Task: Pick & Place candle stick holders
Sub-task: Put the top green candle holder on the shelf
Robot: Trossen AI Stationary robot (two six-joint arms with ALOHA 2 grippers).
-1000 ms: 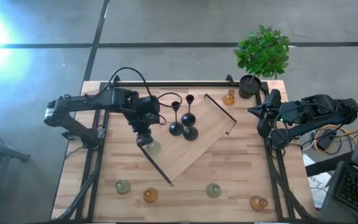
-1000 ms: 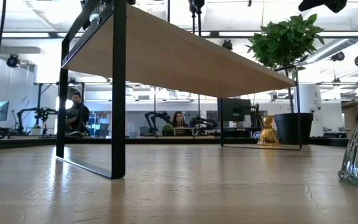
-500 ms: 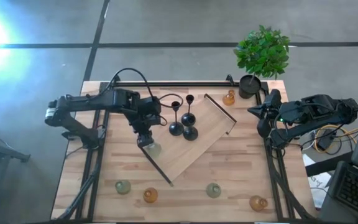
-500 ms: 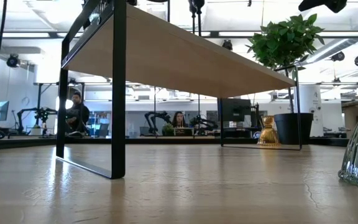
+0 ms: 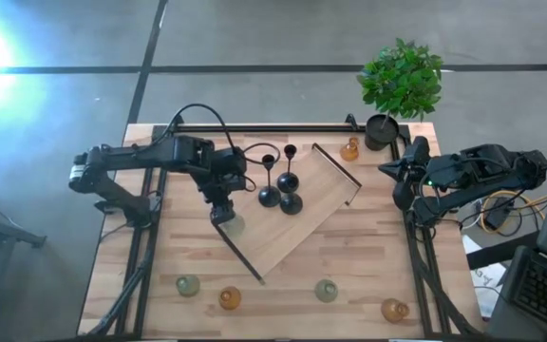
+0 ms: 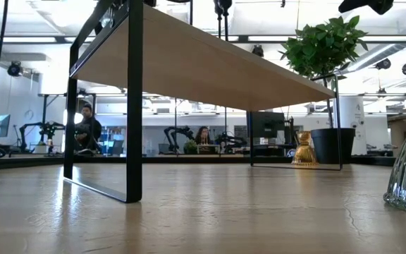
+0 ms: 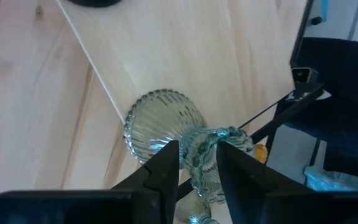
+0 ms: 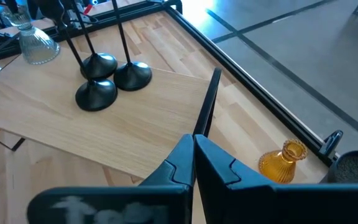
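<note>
A pale green glass holder (image 7: 166, 127) has been set on the corner of the raised wooden shelf (image 5: 297, 214), near the three black holders (image 5: 280, 186), and the left claw (image 5: 222, 215) is seen around its top with a little gap on each side, so the letting-go step seems to be in hand. Next, the claw should be lifted straight up so the glass is not tipped off the edge. The right claw (image 8: 193, 152) is kept shut beside the shelf, and in the low view the shelf top is hidden.

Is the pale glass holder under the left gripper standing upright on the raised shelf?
Upright. The glass holder stands base-down at the shelf edge, its neck between the left gripper fingers.
</note>
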